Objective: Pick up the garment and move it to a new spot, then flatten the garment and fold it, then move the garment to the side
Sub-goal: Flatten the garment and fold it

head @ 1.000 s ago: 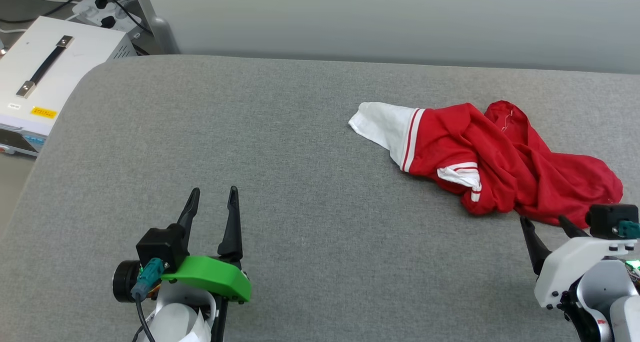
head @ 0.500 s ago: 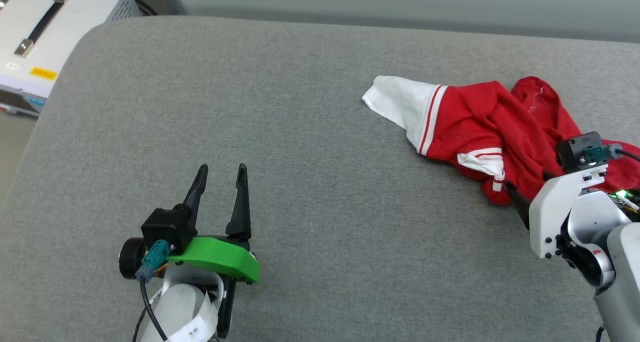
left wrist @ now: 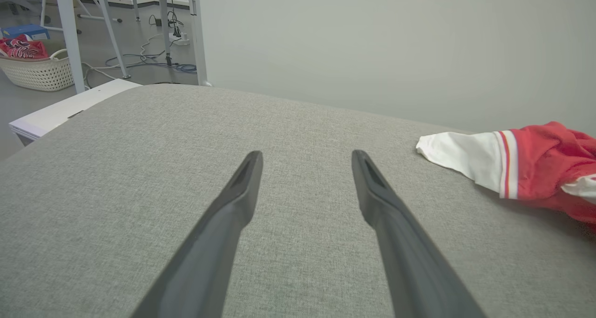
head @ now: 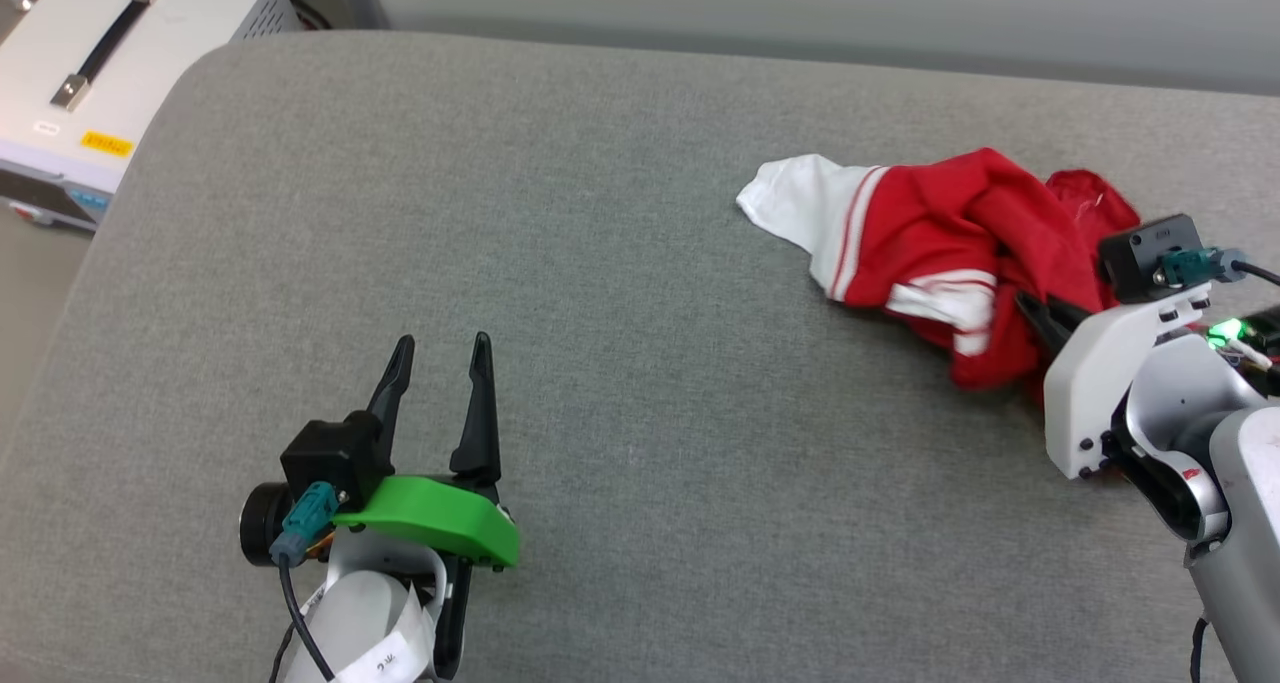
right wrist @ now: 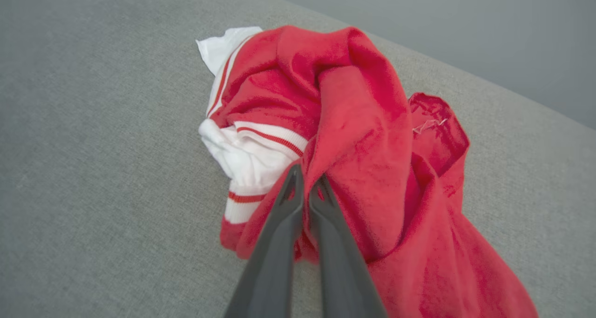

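Right end effector (right wrist: 307, 180): its two dark fingers are pressing together, pinching a fold of red cloth between the tips.
Held thing: the garment (right wrist: 368, 136) is being gripped at a red ridge near its middle, just beside a bunched white sleeve.
Garment shape: it is lying crumpled, its cloth gathering into a raised ridge that is running away from the fingertips, with a looser red flap trailing off toward the right arm.
Garment colours: soft red fabric is making up most of it. One white sleeve is sticking out flat toward the robot's left, and a second is folding in on itself by the grip. Thin red-and-white stripes are edging both sleeve seams.
Garment place: it is sitting on the right part of the tabletop (head: 620, 293), toward the far edge.
Left end effector (head: 440, 348): its fingers are standing wide apart, gripping nothing and pointing across bare grey cloth, well apart from the garment.
Tabletop: it is showing a grey woven covering and a rounded far-left corner.
Surroundings: a white box (head: 90, 73) with a black handle is standing beyond that corner, and a pale basket (left wrist: 37, 73) holding red cloth is sitting on the floor.
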### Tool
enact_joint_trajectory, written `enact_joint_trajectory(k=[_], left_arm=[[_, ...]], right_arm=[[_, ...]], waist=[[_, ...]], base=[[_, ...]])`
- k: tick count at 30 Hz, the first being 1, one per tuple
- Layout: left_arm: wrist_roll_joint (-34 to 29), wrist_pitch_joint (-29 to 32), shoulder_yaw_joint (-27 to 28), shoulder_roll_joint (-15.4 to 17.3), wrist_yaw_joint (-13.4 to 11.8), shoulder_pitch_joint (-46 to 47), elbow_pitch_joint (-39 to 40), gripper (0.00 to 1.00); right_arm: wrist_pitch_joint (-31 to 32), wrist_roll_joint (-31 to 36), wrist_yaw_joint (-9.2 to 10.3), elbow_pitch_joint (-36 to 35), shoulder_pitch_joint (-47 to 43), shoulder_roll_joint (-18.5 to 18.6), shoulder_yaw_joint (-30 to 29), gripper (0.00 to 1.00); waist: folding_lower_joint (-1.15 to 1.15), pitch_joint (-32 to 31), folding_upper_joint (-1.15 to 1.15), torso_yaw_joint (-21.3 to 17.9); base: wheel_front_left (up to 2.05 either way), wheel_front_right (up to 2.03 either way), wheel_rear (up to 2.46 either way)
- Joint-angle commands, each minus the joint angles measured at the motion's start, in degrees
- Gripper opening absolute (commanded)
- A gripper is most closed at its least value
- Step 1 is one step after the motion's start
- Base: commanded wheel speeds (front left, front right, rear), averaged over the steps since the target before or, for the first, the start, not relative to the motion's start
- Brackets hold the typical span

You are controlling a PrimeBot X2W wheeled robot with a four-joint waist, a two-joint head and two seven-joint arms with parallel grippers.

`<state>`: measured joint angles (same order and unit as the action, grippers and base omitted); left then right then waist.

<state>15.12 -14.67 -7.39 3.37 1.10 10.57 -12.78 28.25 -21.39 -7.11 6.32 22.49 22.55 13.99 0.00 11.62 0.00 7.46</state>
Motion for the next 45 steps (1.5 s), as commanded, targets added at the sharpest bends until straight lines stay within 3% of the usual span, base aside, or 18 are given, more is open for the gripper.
enact_joint_trajectory(k=[1, 8, 13, 20, 28, 29, 30, 31, 40, 45], left_arm=[[-0.01, -0.32, 0.16, -0.28, 0.02, -0.60, -0.15, 1.00], [-0.43, -0.32, 0.65, -0.30, 0.30, -1.83, -0.43, 1.00], [-0.59, -0.32, 0.70, -0.31, 0.58, -2.40, -0.31, 1.00], [-0.29, -0.32, 0.48, -0.35, 0.65, -2.65, -0.65, 1.00], [-0.48, -0.32, 0.47, -0.37, 0.78, -2.21, -0.91, 1.00], [-0.52, -0.32, 0.52, -0.37, 0.79, -2.20, -0.89, 1.00], [-0.57, -0.32, 0.57, -0.37, 0.80, -2.19, -0.87, 1.00], [-0.59, -0.32, 0.60, -0.37, 0.81, -2.20, -0.87, 1.00], [-0.91, -0.33, 1.13, -0.34, 0.83, -3.14, -0.84, 1.00], [-0.98, -0.33, 1.32, -0.19, 0.74, -3.76, -0.87, 1.00]], right_arm=[[-0.42, 0.09, -0.37, -2.42, 1.11, 0.25, 0.34, 0.00], [1.30, 0.18, -0.37, -14.74, -0.45, 0.16, -0.47, 0.00], [4.09, -0.32, -0.37, -17.86, -5.26, -1.39, -6.75, 0.00], [5.07, -0.54, -0.37, -8.92, -14.46, -5.23, -17.05, 0.00], [-2.54, 0.25, -0.37, 3.71, -15.82, -6.95, -25.36, 0.00], [-3.47, 0.13, -0.37, 4.50, -15.72, -7.36, -25.61, 0.15], [-4.71, 0.32, -0.37, 5.37, -15.63, -7.61, -25.64, 0.52], [-5.68, 0.43, -0.37, 5.74, -15.54, -7.80, -25.74, 1.00], [-22.24, 3.63, -0.37, 2.20, -16.69, -11.89, -25.72, 1.00], [-21.51, 4.98, -0.37, -2.97, -18.68, -11.44, -20.64, 1.00]], waist=[[0.00, -2.16, 0.00, -1.32], [0.00, -4.95, 0.00, -2.49], [0.00, -5.56, 0.00, -2.45], [0.00, -4.81, 0.00, -2.09], [0.00, -3.74, 0.00, -2.07], [0.00, -3.67, 0.00, -2.13], [0.00, -3.62, 0.00, -2.17], [0.00, -3.61, 0.00, -2.20], [0.00, -4.85, 0.00, -2.99], [0.00, -5.67, 0.00, -3.80]], base=[[0.00, 0.00, 0.00], [0.00, 0.00, 0.00], [0.00, 0.00, 0.00], [0.00, 0.00, 0.00], [0.00, 0.00, 0.00], [0.00, 0.00, 0.00], [0.00, 0.00, 0.00], [0.00, 0.00, 0.00], [0.00, 0.00, 0.00], [0.00, 0.00, 0.00]])
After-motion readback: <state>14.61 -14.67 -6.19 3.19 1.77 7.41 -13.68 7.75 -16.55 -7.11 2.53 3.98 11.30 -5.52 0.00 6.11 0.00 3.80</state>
